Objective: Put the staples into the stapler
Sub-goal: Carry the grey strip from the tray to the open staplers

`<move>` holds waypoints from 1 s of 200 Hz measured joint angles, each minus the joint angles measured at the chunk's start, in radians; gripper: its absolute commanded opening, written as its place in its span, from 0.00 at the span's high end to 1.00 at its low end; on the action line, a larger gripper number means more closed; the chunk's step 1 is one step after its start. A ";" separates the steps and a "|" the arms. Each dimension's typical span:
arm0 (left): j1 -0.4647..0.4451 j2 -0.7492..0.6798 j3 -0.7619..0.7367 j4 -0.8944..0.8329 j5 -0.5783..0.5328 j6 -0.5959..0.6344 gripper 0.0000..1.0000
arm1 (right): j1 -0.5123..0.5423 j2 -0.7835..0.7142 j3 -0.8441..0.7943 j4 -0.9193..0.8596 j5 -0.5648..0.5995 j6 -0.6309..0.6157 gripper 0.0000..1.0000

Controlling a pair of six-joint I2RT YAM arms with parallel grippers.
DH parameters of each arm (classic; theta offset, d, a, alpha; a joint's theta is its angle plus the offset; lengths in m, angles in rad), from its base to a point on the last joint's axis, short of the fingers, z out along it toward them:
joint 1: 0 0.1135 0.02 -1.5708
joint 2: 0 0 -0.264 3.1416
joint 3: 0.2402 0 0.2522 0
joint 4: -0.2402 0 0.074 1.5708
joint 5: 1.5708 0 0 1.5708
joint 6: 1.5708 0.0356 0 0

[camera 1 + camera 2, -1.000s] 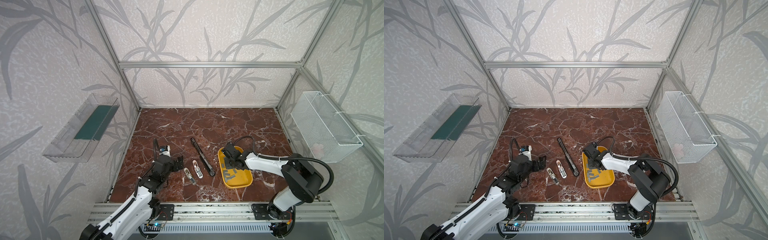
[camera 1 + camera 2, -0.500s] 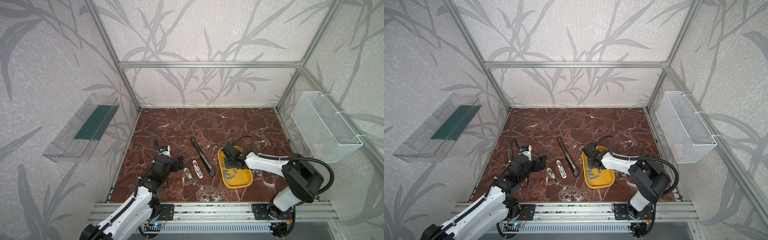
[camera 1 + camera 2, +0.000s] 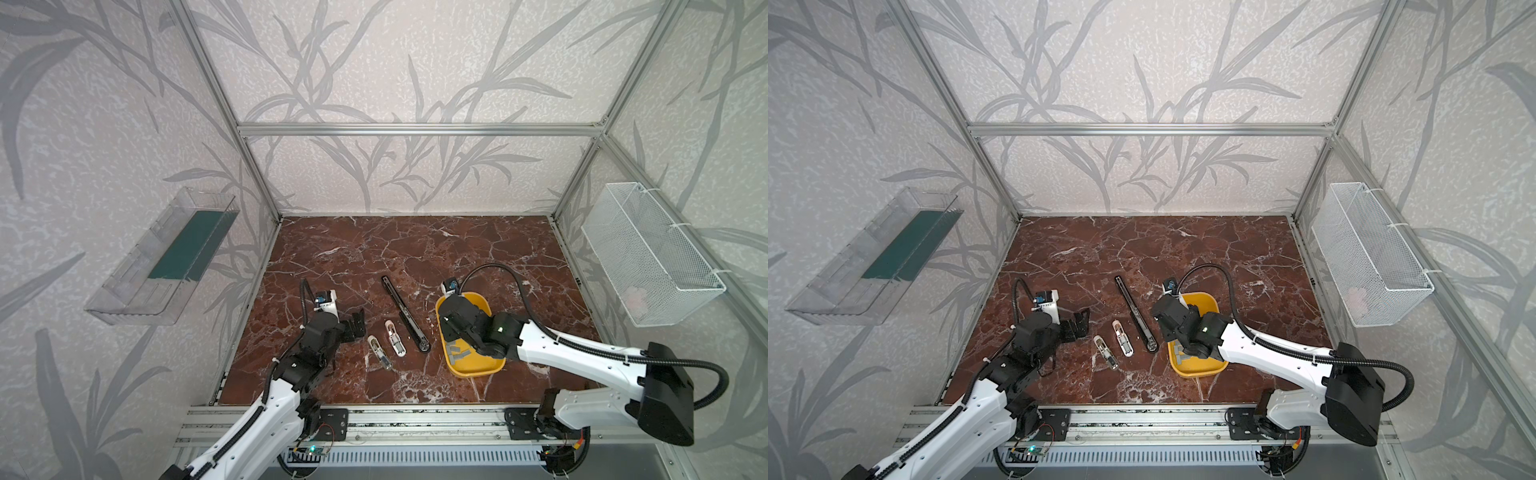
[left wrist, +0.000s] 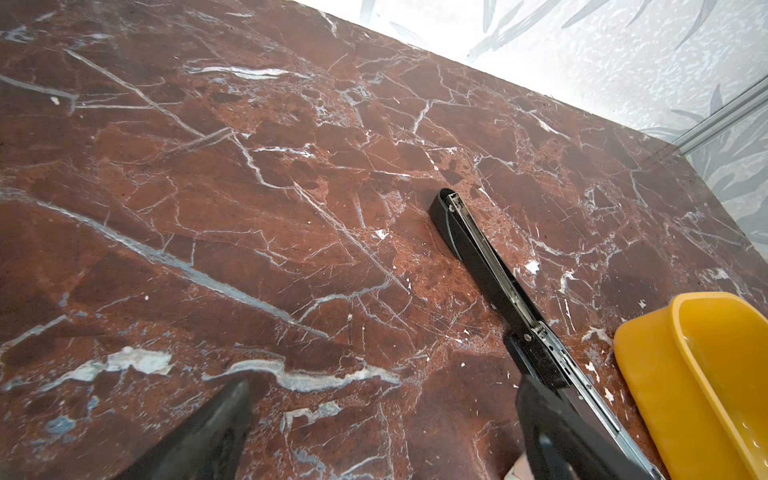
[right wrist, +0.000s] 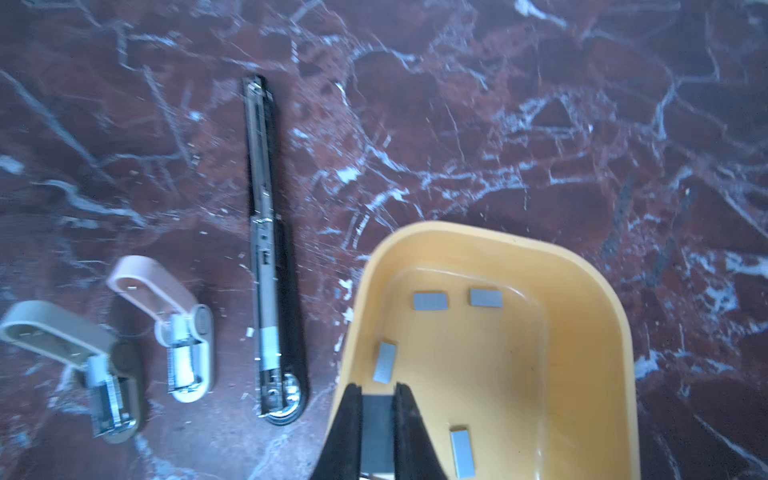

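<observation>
In the right wrist view my right gripper (image 5: pixel 377 388) is shut on one grey strip of staples (image 5: pixel 377 432) just above the yellow tray (image 5: pixel 582 266). Several more staples (image 5: pixel 430 301) lie loose on the tray floor. A long black stapler (image 5: pixel 266 249) lies opened flat beside the tray, its metal channel facing up. Two small staplers, one pink (image 5: pixel 178 328) and one grey (image 5: pixel 83 361), lie open further over. My left gripper (image 3: pixel 357 326) stands open and empty on the far side of the small staplers (image 3: pixel 395 338); its fingers (image 4: pixel 232 399) frame bare marble.
The marble floor (image 3: pixel 415 249) is walled on three sides, with a metal rail along the front. A clear bin (image 3: pixel 166 257) hangs on the left wall and a white wire basket (image 3: pixel 648 253) on the right wall. The right arm's cable (image 3: pixel 498 270) loops over the tray.
</observation>
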 measured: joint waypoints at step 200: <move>0.000 -0.106 -0.021 -0.043 0.004 -0.010 0.01 | 0.400 0.303 -0.047 0.548 0.142 -0.065 0.91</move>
